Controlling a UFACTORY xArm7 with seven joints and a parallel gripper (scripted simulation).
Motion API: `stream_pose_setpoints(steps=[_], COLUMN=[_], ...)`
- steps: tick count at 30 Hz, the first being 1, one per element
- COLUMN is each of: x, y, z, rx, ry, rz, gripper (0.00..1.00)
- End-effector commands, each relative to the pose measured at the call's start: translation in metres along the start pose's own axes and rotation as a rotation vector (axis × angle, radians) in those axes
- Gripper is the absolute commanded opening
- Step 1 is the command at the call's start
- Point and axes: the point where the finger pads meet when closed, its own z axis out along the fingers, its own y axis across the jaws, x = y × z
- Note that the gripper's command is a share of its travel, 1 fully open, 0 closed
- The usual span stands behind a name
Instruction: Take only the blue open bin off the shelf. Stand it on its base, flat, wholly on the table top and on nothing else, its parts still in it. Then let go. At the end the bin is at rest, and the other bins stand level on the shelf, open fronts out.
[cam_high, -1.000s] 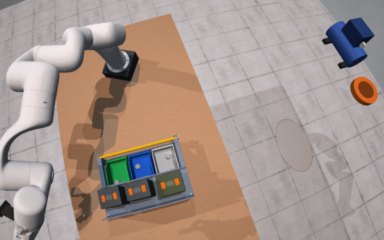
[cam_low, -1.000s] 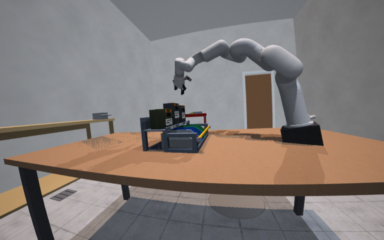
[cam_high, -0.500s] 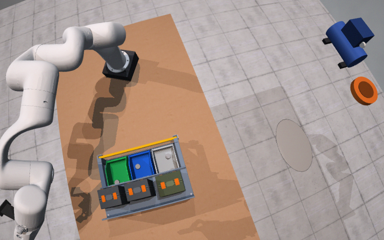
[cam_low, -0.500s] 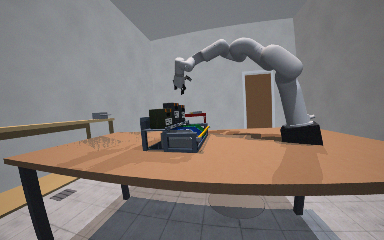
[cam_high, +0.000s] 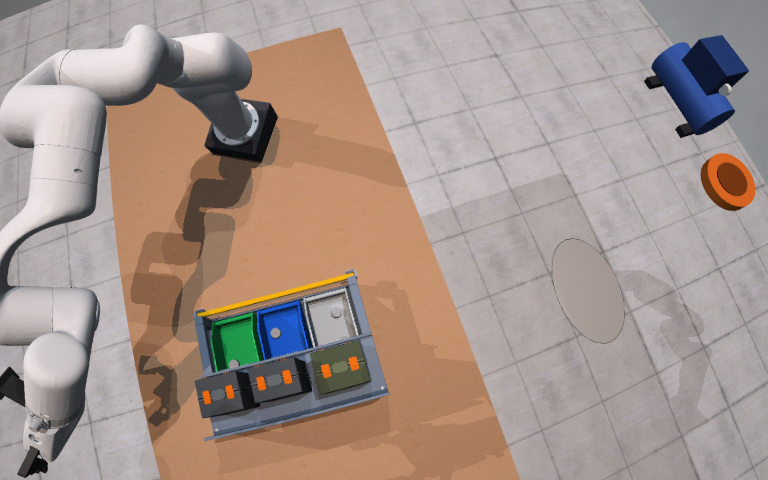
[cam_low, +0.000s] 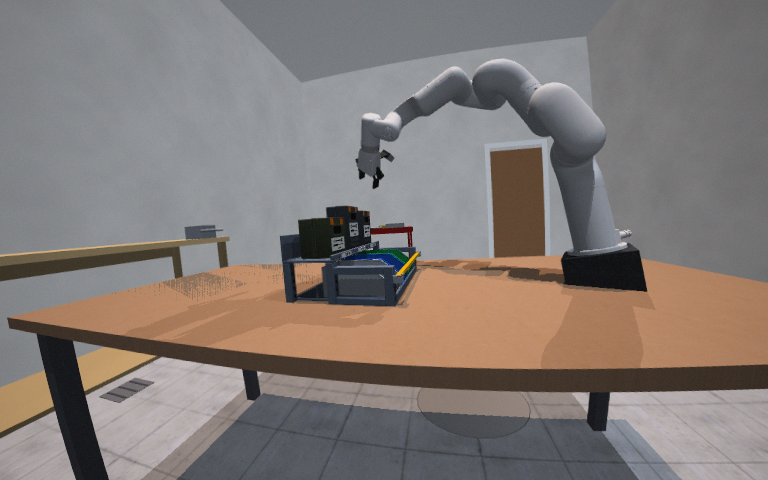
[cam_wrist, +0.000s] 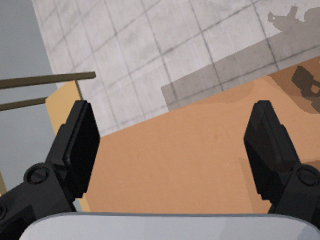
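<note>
From above, at far left of the shelf, the claw is spread and empty. The green bin could be dragged by a wide finger. Between neighbours, the blue bin is shelved; if tipped, its round part may be spilled. Access is hindered by the yellow bar and black case. At right, the grey bin might be knocked.

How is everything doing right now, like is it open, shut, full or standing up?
jaws: open
blue open bin: on shelf, one part inside
green open bin: on shelf, one part inside
white open bin: on shelf, one part inside
olive case: closed, upright
</note>
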Motion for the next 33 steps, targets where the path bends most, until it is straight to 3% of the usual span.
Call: stream_pose_setpoints(steps=[1, 4, 16, 21, 33], x=[0.013, 0.03, 0.03, 0.058, 0.058], y=[0.012, 0.035, 0.035, 0.072, 0.072], z=[-0.008, -0.017, -0.017, -0.031, -0.031], rx=[0.007, 0.013, 0.013, 0.013, 0.013], ry=[0.0, 0.0, 0.0, 0.0, 0.0], rz=[0.003, 0.004, 0.004, 0.004, 0.004], gripper=[1.0, 1.0, 1.0, 1.0, 1.0])
